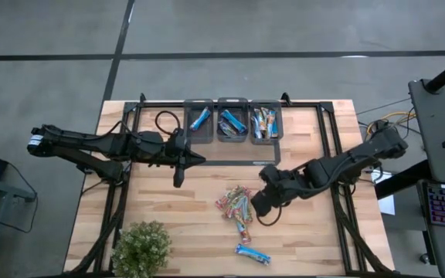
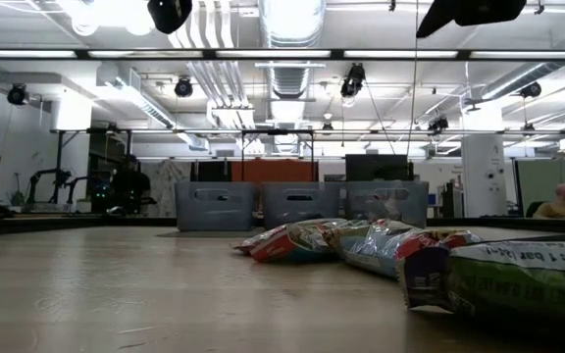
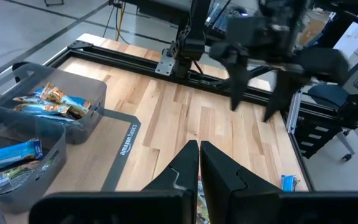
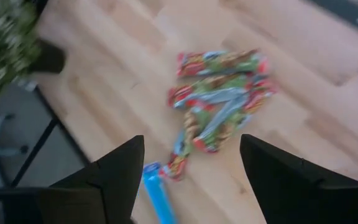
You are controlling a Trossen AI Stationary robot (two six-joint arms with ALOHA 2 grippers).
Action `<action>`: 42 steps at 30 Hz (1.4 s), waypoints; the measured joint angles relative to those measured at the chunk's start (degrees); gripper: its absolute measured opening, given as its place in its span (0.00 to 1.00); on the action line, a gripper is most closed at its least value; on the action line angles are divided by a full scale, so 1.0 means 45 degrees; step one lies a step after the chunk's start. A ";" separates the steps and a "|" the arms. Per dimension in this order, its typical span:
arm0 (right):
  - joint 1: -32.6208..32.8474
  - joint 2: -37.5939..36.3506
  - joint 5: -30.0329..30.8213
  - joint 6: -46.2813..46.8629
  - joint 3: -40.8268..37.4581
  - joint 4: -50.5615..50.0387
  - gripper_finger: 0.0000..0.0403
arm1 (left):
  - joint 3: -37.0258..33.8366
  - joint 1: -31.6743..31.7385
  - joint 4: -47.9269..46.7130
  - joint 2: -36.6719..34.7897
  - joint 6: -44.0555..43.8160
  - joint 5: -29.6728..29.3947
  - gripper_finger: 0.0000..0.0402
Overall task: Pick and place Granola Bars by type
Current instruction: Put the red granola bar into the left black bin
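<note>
A pile of multicoloured Granola Bars [image 1: 236, 205] [image 4: 219, 99] lies flat on the wooden table, right of the middle; in the low view the pile [image 2: 361, 245] fills the foreground. One blue bar [image 1: 252, 253] [image 4: 157, 193] lies alone nearer the front edge. My right gripper [image 1: 263, 210] [image 4: 191, 140] hovers open above the pile's right side, slanting down, touching nothing. My left gripper [image 1: 199, 159] [image 3: 199, 155] is shut and empty, held above the table left of the middle. The left wrist view also shows the open right gripper [image 3: 257, 93].
Three grey bins stand in a row at the far edge: the left bin [image 1: 199, 120] and the middle bin [image 1: 232, 122] hold blue bars, the right bin [image 1: 265, 122] multicoloured ones. A leafy green plant [image 1: 141, 247] stands at the near left corner. Black frame rails [image 1: 327, 139] border the table.
</note>
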 joint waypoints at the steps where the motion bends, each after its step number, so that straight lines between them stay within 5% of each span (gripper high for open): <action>1: 0.0122 0.0064 -0.0129 -0.0192 0.0000 0.0284 0.63 | 0.0000 -0.0001 -0.0010 -0.0002 0.0000 0.0000 0.00; 24: 0.1734 0.1020 -0.0734 -0.2046 0.0005 0.3475 0.63 | 0.0000 0.0004 -0.0147 0.0000 0.0082 0.0000 0.00; 34: 0.1798 0.2378 -0.4205 -0.2183 0.0005 0.4634 0.63 | -0.0005 0.0004 -0.0641 0.0000 0.0198 0.0002 0.00; 42: 0.1931 0.2798 -0.5143 -0.1947 0.0005 0.4591 0.63 | -0.0005 0.0004 -0.1051 0.0000 0.0426 0.0005 0.00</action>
